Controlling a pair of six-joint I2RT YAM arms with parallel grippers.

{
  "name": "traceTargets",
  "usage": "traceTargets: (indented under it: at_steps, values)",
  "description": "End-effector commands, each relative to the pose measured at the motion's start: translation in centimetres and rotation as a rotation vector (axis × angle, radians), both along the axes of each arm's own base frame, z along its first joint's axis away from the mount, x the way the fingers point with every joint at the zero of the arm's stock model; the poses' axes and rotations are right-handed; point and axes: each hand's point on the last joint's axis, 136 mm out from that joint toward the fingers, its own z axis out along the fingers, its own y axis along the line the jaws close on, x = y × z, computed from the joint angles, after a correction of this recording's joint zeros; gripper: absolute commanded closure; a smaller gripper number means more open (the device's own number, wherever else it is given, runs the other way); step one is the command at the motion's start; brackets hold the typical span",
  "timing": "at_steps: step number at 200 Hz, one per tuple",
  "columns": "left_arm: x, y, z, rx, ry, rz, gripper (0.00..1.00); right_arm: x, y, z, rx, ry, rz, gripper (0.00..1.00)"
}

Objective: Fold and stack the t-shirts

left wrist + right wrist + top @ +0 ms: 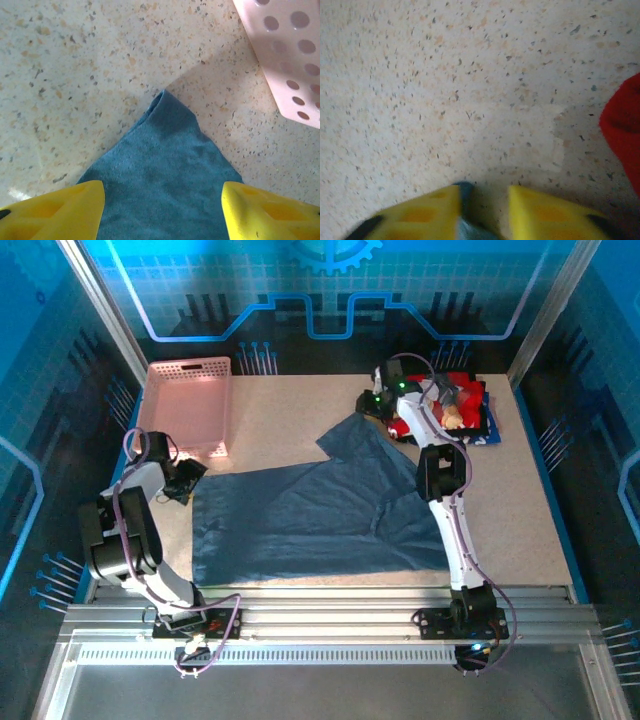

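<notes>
Pre-fold grasp: the slate-blue t-shirt (300,525) lies spread on the table (290,410), left gripper (162,205) wide astride one corner, right gripper (484,210) narrow around another, grip uncertain; next both must pinch cloth.

The plain slate-blue cloth t-shirt (165,180) between the left claw's (162,190) smooth yellow plastic fingers (55,210) looks matt and faintly napped. Beyond it, the speckled beige tabletop (75,75) looks smooth and stone-like. Right of that claw, the pink perforated plastic basket (285,55) has a satin finish. The red cloth (625,125) right of the right claw (485,192) looks matt.
</notes>
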Motion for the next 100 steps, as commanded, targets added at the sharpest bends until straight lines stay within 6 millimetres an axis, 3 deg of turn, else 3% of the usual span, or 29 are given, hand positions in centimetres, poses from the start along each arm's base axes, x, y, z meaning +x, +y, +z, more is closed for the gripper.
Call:
traceTargets:
  at_steps: [1,40,66,100]
  values:
    - [1.6,0.7,0.3,0.002,-0.03,-0.022,0.37,0.6,0.7,-0.8,0.069,0.01,-0.032,0.8]
    - [2.7,1.6,-0.8,0.021,0.002,-0.026,0.41,1.4,0.4,1.7,0.06,-0.043,-0.072,0.94]
    - [3.1,2.1,-1.8,0.033,0.033,-0.029,0.44,1.3,0.8,2.8,0.077,-0.053,-0.062,0.95]
    - [3.5,2.2,-2.4,0.032,0.048,-0.041,0.48,0.8,1.0,2.7,0.075,-0.034,-0.056,0.95]
